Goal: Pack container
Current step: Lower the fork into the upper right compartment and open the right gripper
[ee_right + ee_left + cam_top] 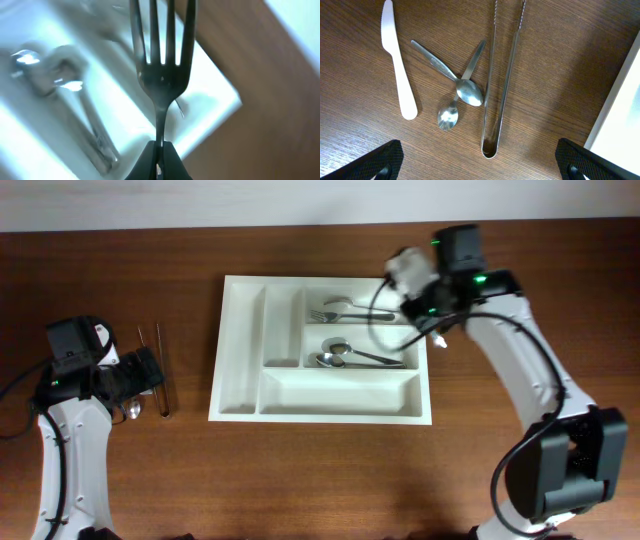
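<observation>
The white container (240, 350) lies mid-table, with two narrow upright slots on the left and three long horizontal ones. The top long slot holds a fork and a spoon (340, 311). The middle one holds spoons (355, 357). The bottom one is bare. My right gripper (437, 332) hovers at the tray's right edge. In the right wrist view it (159, 160) is shut on a metal fork (162, 75), tines away from the jaws, above the tray's corner (215, 97). My left gripper (480, 170) is open and empty, well above the table beside loose cutlery.
Left of the tray lie metal tongs (500, 85), two crossed spoons (465, 90) and a white plastic knife (397, 60). The tongs also show in the overhead view (160, 370). The tray's left wall (620, 110) shows in the left wrist view.
</observation>
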Controlling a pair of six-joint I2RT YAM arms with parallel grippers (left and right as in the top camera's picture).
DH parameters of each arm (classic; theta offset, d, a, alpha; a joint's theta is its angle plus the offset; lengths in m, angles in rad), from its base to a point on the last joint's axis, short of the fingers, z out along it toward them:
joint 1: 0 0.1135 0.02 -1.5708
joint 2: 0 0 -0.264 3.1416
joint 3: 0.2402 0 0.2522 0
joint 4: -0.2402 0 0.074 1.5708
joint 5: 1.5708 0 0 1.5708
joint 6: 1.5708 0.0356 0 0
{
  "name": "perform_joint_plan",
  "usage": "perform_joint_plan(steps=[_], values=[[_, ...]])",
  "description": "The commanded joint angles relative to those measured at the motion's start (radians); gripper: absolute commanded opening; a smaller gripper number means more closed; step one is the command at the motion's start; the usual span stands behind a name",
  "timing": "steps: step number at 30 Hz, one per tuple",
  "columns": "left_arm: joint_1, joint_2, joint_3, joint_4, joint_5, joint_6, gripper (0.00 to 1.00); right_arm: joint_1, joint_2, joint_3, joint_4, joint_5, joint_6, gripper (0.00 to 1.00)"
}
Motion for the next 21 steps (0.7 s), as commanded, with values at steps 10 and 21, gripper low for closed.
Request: perform_joint_plan(steps=[10, 21], values=[[0.005, 0.004, 0.018, 0.003, 0.011, 0.012, 0.99, 0.083, 0.073, 0.017, 0.248, -0.024, -0.415, 0.04], [0.005, 0.004, 0.018, 0.003, 0.011, 0.012, 0.99, 0.091, 0.209, 0.017, 0.371, -0.042, -0.397, 0.04]])
